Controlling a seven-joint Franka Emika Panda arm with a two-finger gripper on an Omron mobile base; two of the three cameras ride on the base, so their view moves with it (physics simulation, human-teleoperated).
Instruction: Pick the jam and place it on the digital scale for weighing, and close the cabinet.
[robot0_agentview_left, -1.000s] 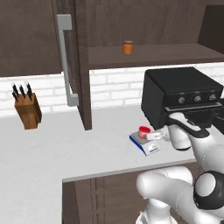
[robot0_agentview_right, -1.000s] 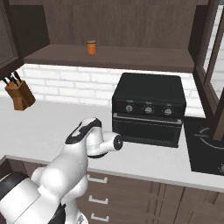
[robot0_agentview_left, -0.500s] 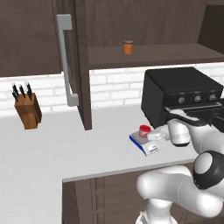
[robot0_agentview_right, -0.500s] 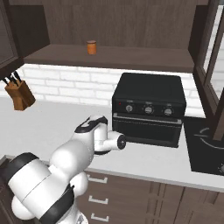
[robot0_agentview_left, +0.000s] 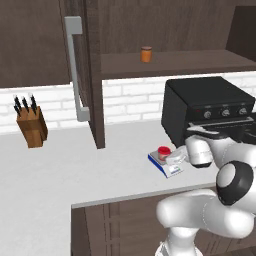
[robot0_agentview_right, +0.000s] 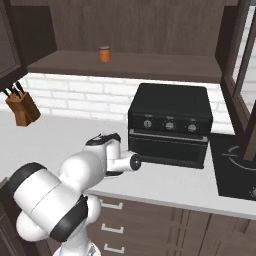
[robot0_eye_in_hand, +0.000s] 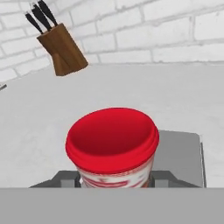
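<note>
The jam (robot0_eye_in_hand: 112, 140), a squat red jar with a pale band, stands on the grey platform of the digital scale (robot0_eye_in_hand: 179, 153). My gripper (robot0_eye_in_hand: 114, 178) is shut on the jam, with one fingertip (robot0_eye_in_hand: 70, 178) pressed against each side of it. In the left base view the jam (robot0_agentview_left: 163, 152) sits on the blue-edged scale (robot0_agentview_left: 169, 169) in front of the oven, and the gripper (robot0_agentview_left: 175, 157) reaches it from the right. The cabinet's left door (robot0_agentview_left: 92, 75) stands open, edge-on, with its grey bar handle (robot0_agentview_left: 75, 65). A glass-panelled door (robot0_agentview_right: 245, 75) is open at the right.
A taller orange jar (robot0_agentview_left: 146, 54) stands on the open cabinet shelf. The black oven (robot0_agentview_left: 210, 107) sits just right of the scale. A knife block (robot0_agentview_left: 31, 125) is far left by the brick wall. A dark cooktop (robot0_agentview_right: 240, 165) lies right of the oven.
The arm's elbow has risen higher and nearer the cameras, while the hand stays at the jam on the scale. The fingers have drawn in slightly on the jar.
</note>
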